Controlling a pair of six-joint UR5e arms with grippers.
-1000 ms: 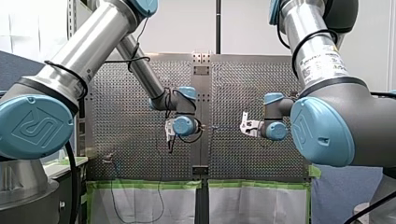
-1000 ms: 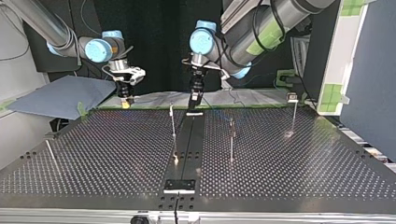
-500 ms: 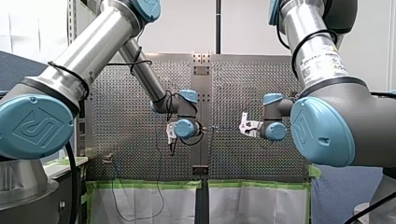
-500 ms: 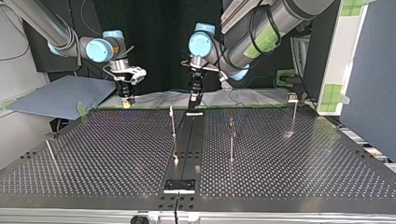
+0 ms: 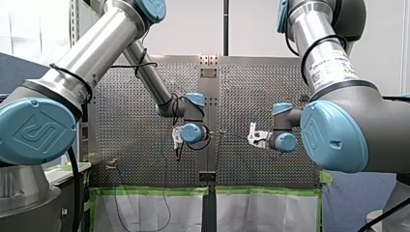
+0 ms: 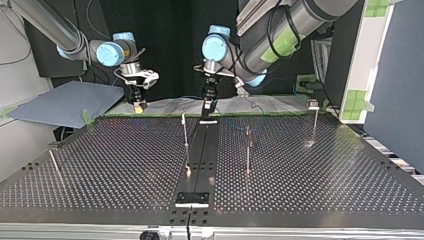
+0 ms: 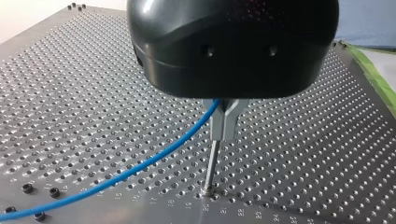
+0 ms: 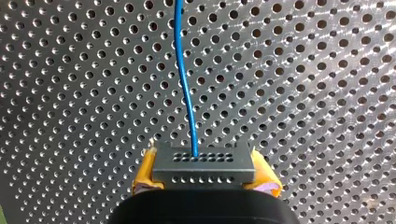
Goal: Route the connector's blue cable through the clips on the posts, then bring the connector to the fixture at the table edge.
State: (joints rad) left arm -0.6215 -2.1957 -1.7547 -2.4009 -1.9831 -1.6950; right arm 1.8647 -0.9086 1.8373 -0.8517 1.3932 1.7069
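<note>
Blue cable [image 8: 187,93], connector [image 8: 204,168] between yellow pads [image 8: 145,170]

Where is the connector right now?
In the right wrist view the grey connector sits clamped between my right gripper's yellow pads, in front of the perforated panel, with the blue cable leaving its face.

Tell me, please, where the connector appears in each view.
Right wrist view: connector clamped between my right gripper's yellow pads.
Top view: at the left, at that gripper's tip, too small to make out.
Front view: not discernible at that gripper, right of centre.
Left wrist view: not in it.
Shared landmark: the perforated panel.
</note>
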